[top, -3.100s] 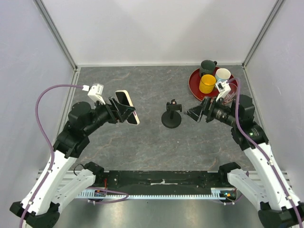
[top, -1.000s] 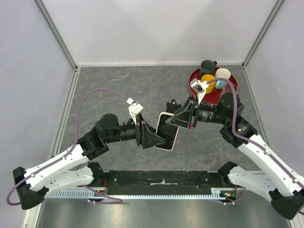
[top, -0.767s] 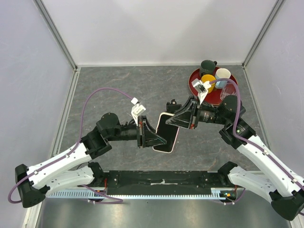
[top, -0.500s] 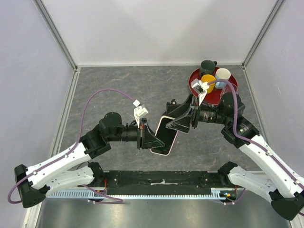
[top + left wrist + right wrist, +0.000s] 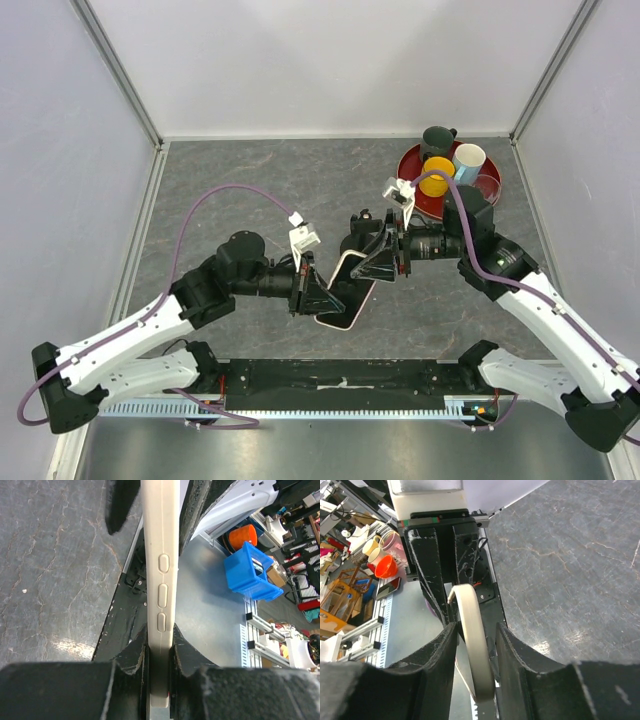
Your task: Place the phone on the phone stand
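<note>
Phone held mid-air — left gripper jaws pinching it, right gripper jaws spread around its other end.

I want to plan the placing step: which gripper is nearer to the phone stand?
Right. The right gripper is well above the phone stand, at one end of the phone; the left gripper clamps the other end, farther away.
</note>
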You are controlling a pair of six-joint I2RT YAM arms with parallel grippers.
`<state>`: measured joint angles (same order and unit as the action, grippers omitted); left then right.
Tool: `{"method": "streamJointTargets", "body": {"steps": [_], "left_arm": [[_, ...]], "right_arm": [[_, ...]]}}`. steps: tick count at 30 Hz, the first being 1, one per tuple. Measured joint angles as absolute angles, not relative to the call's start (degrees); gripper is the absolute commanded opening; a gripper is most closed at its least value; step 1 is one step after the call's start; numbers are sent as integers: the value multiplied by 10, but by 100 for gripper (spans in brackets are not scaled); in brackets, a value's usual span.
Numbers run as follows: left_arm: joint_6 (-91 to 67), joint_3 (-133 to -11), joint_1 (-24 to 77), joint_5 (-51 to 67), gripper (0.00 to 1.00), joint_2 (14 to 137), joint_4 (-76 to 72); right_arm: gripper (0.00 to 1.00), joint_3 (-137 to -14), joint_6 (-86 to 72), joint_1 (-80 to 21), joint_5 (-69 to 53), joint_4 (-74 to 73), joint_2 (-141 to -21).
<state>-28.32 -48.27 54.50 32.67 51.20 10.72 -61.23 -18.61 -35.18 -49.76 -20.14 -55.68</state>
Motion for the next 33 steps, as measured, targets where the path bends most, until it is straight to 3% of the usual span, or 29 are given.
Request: {"method": "streamJointTargets", "body": {"steps": [1,2,3,5,6,7,8,10,14,19,23,27,33], "left_arm": [[-283,-483,545,329,2,517,108],[-282,-483,545,332,2,521,108],[-282,-483,545,334,2,524,108],[-274,-485,544,354,8,529,107],[-273,-490,545,357,22,530,110],[-272,-495,545,357,50,531,111],[-269,-501,545,356,60,533,116],[-270,-519,548,315,68,540,131],[-284,-554,546,178,65,547,159],[-304,-579,546,-2,48,593,174],[-314,-597,546,-98,48,684,175],[-322,-620,551,-180,46,777,175],[-322,-673,563,-240,45,866,170]], "right_arm": [[36,-612,-186,-352,-504,-203,-560],[6,-612,-186,-352,-509,-203,-562],[0,-612,-186,-352,-514,-203,-562],[0,-612,-182,-350,-535,-203,-561],[0,-612,-182,-349,-538,-203,-558],[0,-612,-182,-349,-537,-201,-553],[0,-612,-182,-349,-532,-200,-547],[0,-612,-177,-353,-490,-213,-528],[0,-613,-162,-354,-334,-284,-483],[0,-635,-161,-353,-53,-411,-414],[0,-670,-161,-350,110,-472,-390],[0,-686,-160,-350,183,-497,-387],[0,-686,-155,-350,189,-519,-395]]}}
